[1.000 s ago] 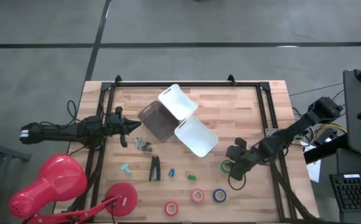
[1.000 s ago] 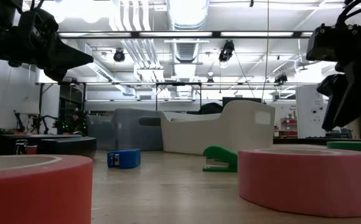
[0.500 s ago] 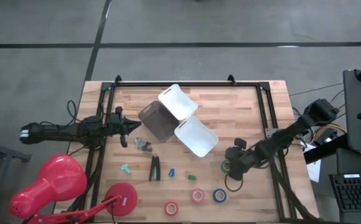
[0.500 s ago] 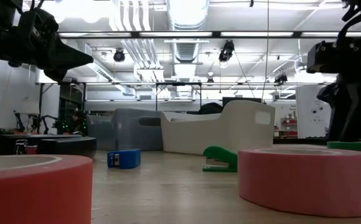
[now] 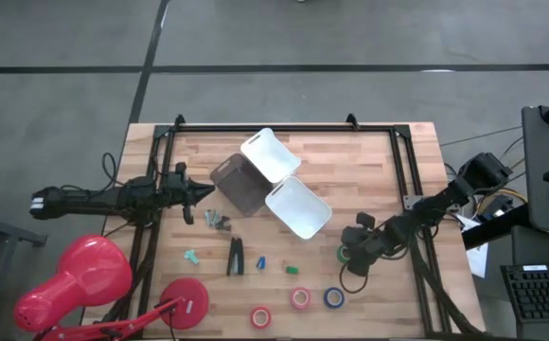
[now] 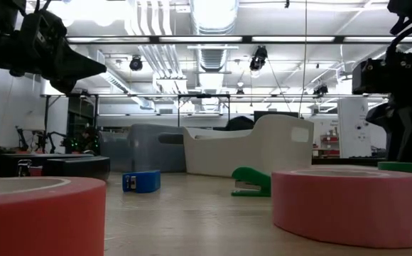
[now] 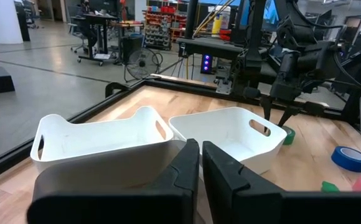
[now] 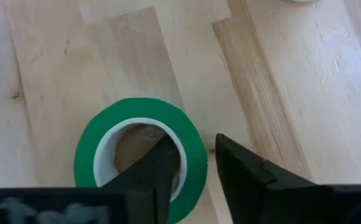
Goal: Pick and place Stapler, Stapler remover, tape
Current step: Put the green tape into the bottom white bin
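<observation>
A pale wooden plank tabletop [image 5: 369, 170] with a dark metal frame stands on a grey concrete floor, with a workshop of ceiling lights and ducts behind it in the low view.

Along the near edge lie three small tape rolls: a red ring-shaped tape roll [image 5: 260, 315], an orange-pink ring-shaped tape roll [image 5: 300, 299] and a blue ring-shaped tape roll [image 5: 334, 297], each with a pale core. A red desk lamp [image 5: 76, 279] sits on the near left part of the tabletop.

A little farther in, the slim black desk stapler [image 5: 236, 256] lies flat on the wood, with a small blue piece [image 5: 261, 261] and a small green piece [image 5: 292, 270] just to its right.

To the right, the right claw [image 5: 350, 258] is down over the green ring-shaped tape roll [image 8: 139, 155]. In the right wrist view one dark finger [image 8: 146, 177] sits inside the pale core and the other finger is outside the ring, so the narrowly parted jaws straddle the wall of the roll.

Farther back, mid-table, stand a grey plastic bin [image 5: 239, 186] and two white plastic bins [image 5: 298, 208], all close together.

The left claw [image 5: 199, 192] waits above the left side of the tabletop, its fingers nearly together and holding nothing.
</observation>
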